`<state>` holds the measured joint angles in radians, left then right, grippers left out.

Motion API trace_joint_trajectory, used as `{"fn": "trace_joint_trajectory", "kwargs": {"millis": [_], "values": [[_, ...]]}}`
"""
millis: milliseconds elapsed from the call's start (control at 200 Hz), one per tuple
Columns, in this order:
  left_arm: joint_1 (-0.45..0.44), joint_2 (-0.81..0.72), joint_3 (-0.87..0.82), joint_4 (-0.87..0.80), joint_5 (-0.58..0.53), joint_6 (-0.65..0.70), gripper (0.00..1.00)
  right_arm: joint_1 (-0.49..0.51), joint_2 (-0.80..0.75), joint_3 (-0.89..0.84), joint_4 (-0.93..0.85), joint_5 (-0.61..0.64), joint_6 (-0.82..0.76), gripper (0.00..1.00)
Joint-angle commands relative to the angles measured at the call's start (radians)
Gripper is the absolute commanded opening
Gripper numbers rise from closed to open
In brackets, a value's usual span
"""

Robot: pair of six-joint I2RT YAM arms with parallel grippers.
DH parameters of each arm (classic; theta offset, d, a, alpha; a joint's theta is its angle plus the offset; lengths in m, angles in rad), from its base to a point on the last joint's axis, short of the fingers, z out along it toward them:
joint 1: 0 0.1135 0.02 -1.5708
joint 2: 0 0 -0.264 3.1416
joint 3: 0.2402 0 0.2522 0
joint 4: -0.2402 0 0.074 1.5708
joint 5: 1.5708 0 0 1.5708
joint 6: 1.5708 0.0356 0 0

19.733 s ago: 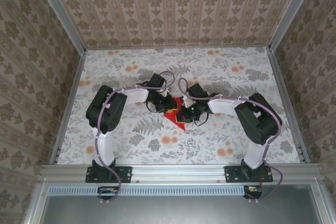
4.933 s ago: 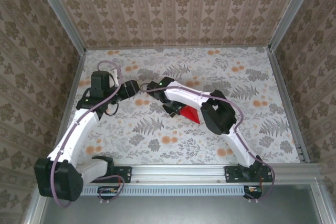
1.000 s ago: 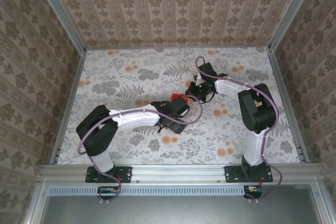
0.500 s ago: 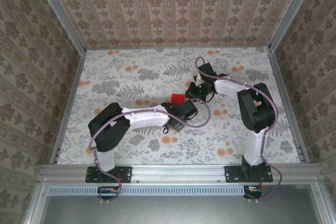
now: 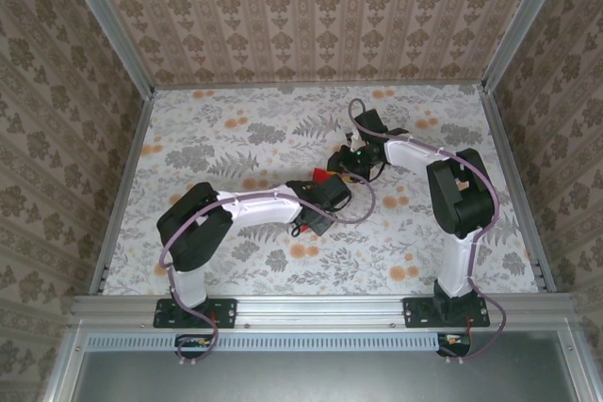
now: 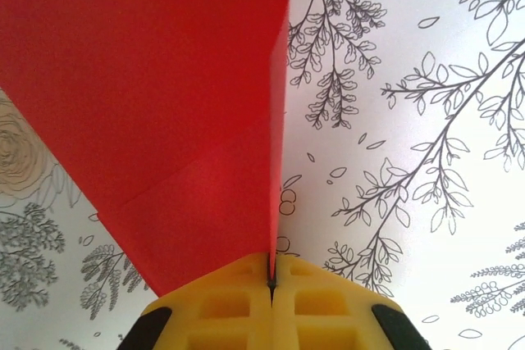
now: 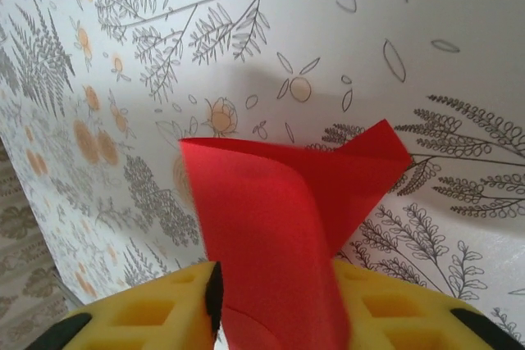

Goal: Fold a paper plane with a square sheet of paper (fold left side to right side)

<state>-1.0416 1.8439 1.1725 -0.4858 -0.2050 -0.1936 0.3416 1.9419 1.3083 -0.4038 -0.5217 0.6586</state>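
Observation:
The square sheet of paper (image 5: pixel 320 175) is bright red, folded and partly lifted off the flowered table between the two grippers. In the left wrist view my left gripper (image 6: pixel 271 266) has its yellow fingers (image 6: pixel 213 305) pressed together on a thin standing edge of the red paper (image 6: pixel 148 79). In the right wrist view my right gripper (image 7: pixel 276 284) stands with its yellow fingers (image 7: pixel 148 317) apart, and a curled flap of the red paper (image 7: pixel 271 227) rises between them. From above, the left gripper (image 5: pixel 318 197) is over the middle of the paper and the right gripper (image 5: pixel 347 165) is at its right.
The table top (image 5: pixel 226 138) is a white cloth printed with grey leaves and orange flowers. Patterned walls and metal rails (image 5: pixel 122 176) close it in on three sides. The right arm's elbow (image 5: pixel 457 190) stands to the right of the paper.
My left gripper has shut on the paper's edge after being open a second ago. My right gripper's fingers have come apart. The left wrist has shifted slightly up over the paper.

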Motion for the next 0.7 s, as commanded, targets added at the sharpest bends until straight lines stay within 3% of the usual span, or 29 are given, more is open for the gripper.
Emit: {"fn": "trace_joint_trajectory", "kwargs": {"millis": [0,120,295,455,695], "values": [[0.046,-0.043,0.029,-0.004,0.135,-0.001,0.0,-0.021,-0.094,0.015,-0.044,0.097,-0.061,0.5],[0.091,-0.043,0.041,-0.001,0.275,-0.011,0.0,-0.054,-0.19,-0.036,-0.056,0.205,-0.093,0.65],[0.185,-0.038,0.04,0.05,0.51,-0.079,0.0,-0.079,-0.325,-0.183,-0.002,0.291,-0.109,0.78],[0.277,-0.02,0.016,0.158,0.716,-0.194,0.0,-0.078,-0.372,-0.32,0.129,0.223,-0.087,0.8],[0.343,0.018,-0.035,0.329,0.896,-0.337,0.0,-0.045,-0.35,-0.449,0.354,0.094,-0.038,0.77]]}}
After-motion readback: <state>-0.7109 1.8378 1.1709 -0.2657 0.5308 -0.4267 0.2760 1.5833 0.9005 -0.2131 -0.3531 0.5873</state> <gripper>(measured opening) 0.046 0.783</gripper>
